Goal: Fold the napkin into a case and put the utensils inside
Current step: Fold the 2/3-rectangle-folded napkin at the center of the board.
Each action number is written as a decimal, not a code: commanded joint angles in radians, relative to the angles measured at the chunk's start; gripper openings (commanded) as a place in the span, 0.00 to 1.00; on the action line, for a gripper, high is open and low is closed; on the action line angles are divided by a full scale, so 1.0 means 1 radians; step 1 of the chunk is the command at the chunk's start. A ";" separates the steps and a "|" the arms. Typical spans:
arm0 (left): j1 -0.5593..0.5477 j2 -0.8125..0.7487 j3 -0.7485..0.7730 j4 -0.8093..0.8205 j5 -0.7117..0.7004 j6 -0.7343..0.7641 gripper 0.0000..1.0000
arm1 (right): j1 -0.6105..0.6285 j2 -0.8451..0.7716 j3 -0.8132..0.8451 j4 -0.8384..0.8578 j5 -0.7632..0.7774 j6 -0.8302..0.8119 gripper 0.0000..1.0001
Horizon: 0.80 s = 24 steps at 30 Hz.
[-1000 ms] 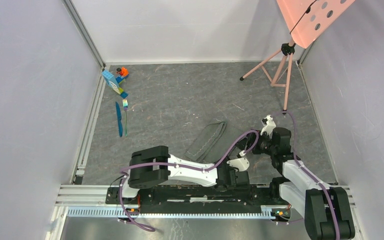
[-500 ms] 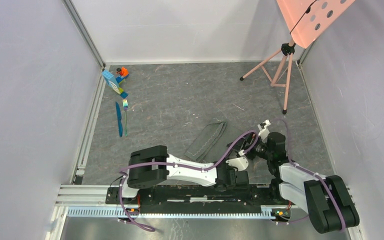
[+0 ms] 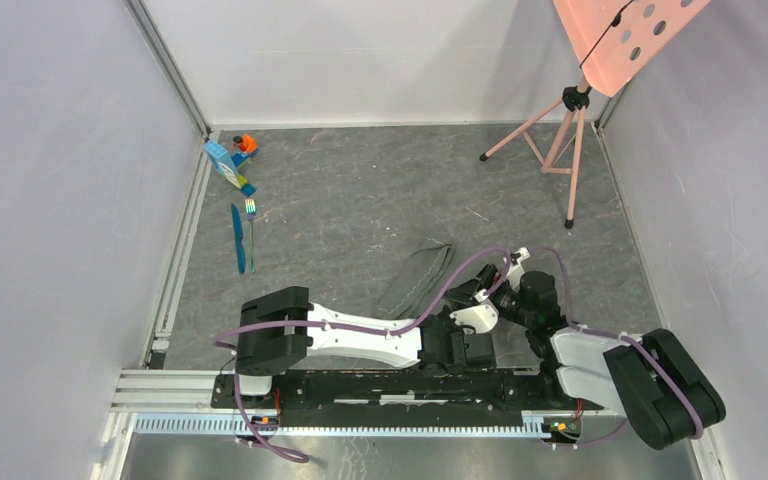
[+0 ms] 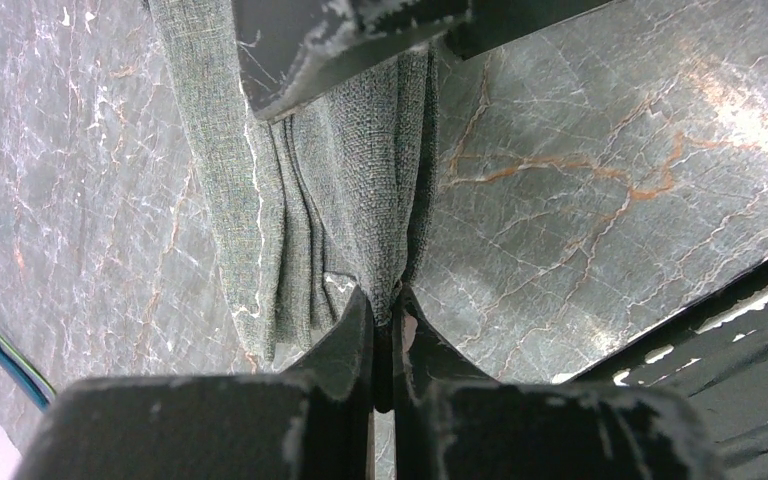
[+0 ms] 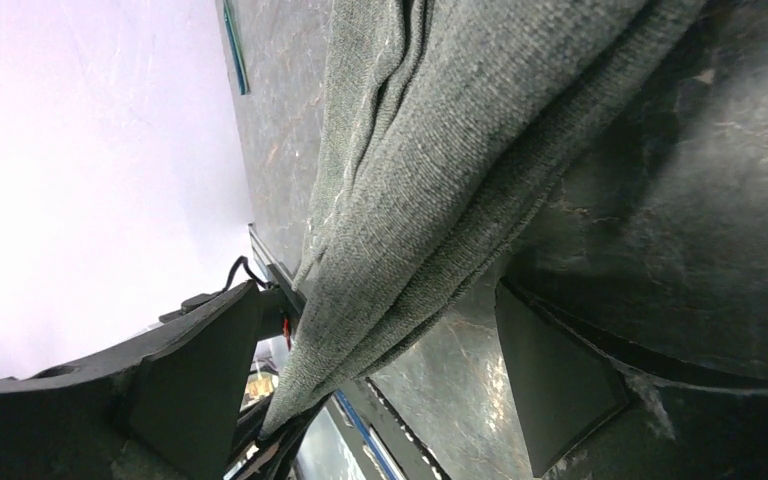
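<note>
— Swinging inward, the right arm shifted; the left pincer [image 4: 385,320] has clamped onto the napkin [image 3: 418,282], lower centre of the overhead frame.
— And the right pincer [image 5: 375,385] gapes wide astride it; folding looks unfinished.

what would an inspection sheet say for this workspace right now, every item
surface: dark marbled table, scuffed
job's things: napkin folded into a narrow strip by the arms; knife and fork side by side at the left edge, far from it
clutter: toy blocks in the far left corner
grippers: left gripper shut on the napkin's end; right gripper open, napkin between its fingers
cables: purple cables along both arms
surroundings: pink stand far right; grey walls
</note>
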 commanded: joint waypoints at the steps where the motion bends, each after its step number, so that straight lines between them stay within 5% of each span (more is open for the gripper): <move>1: 0.001 -0.054 -0.009 0.003 -0.026 -0.039 0.02 | 0.020 0.047 -0.087 0.164 0.045 0.073 0.92; 24: 0.002 -0.093 -0.063 0.024 -0.009 -0.054 0.02 | -0.096 0.291 -0.028 0.349 0.119 0.018 0.67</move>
